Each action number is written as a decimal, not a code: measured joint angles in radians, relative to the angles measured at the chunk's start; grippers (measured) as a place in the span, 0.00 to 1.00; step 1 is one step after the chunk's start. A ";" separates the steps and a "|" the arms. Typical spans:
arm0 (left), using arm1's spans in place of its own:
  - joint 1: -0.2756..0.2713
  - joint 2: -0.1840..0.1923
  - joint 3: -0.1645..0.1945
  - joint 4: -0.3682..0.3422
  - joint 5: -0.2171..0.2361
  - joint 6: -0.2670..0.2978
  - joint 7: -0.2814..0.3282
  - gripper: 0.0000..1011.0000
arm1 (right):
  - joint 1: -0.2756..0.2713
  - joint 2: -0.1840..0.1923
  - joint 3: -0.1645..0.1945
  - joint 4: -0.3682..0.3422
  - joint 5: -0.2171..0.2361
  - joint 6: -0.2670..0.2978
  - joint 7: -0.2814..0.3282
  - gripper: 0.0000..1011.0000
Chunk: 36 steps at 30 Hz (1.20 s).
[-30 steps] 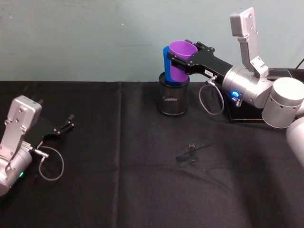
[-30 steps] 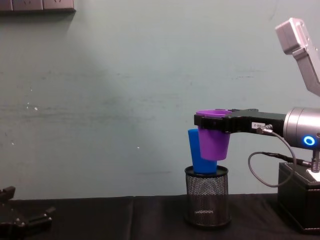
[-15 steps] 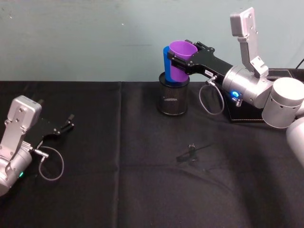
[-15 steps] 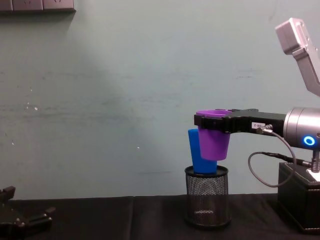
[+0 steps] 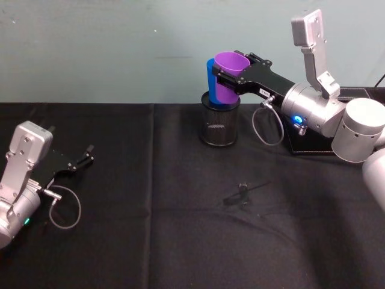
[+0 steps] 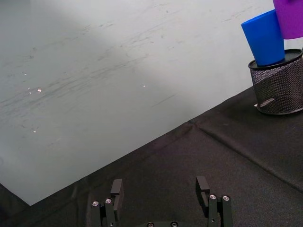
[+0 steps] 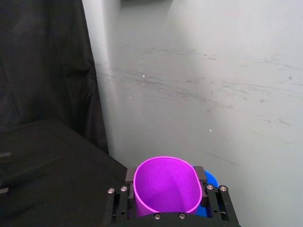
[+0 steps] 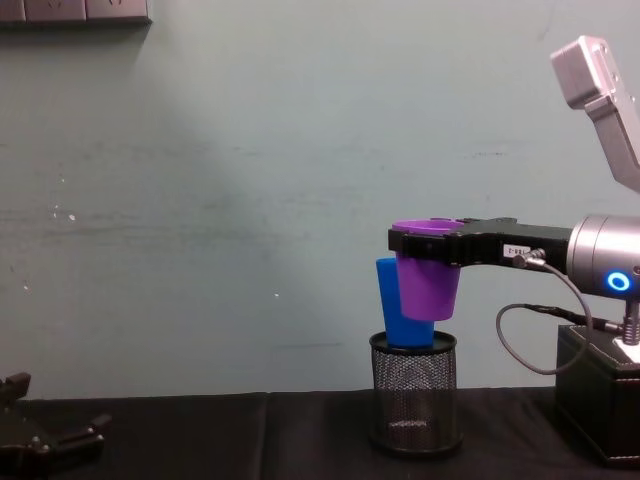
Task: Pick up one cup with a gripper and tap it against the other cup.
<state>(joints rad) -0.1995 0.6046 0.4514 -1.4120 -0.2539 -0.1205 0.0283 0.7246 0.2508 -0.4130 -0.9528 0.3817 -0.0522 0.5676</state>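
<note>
Gripper on right [image 5: 231, 68] clamps purple cup [image 5: 225, 93], seemingly against blue cup [image 5: 209, 76]; left gripper [image 6: 159, 185] splayed.

Purple cup [image 5: 229, 77], blue cup [image 6: 264, 38]: smooth plastic. Pen holder [image 5: 219, 125]: black wire mesh. Tablecloth [image 5: 150, 211]: matt cloth (creased).

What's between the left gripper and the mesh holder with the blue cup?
Only bare black cloth, as the head view shows, from the left gripper to the mesh holder with the blue cup.

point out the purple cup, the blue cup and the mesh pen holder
purple cup [image 8: 428, 288], chest view, middle of its side wall
blue cup [image 8: 388, 298], chest view, its bare left side
mesh pen holder [image 8: 414, 395], chest view, front of its mesh
</note>
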 joint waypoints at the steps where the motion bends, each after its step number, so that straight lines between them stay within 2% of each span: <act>1: 0.000 0.000 0.000 0.000 0.000 0.000 0.000 0.99 | 0.000 0.000 0.000 0.000 0.000 0.000 0.000 0.73; 36: 0.000 0.000 0.000 0.000 0.000 0.000 0.000 0.99 | 0.000 0.000 0.000 0.000 0.000 0.000 -0.001 0.73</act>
<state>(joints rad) -0.1996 0.6047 0.4514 -1.4120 -0.2539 -0.1205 0.0283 0.7245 0.2508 -0.4130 -0.9528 0.3817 -0.0522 0.5668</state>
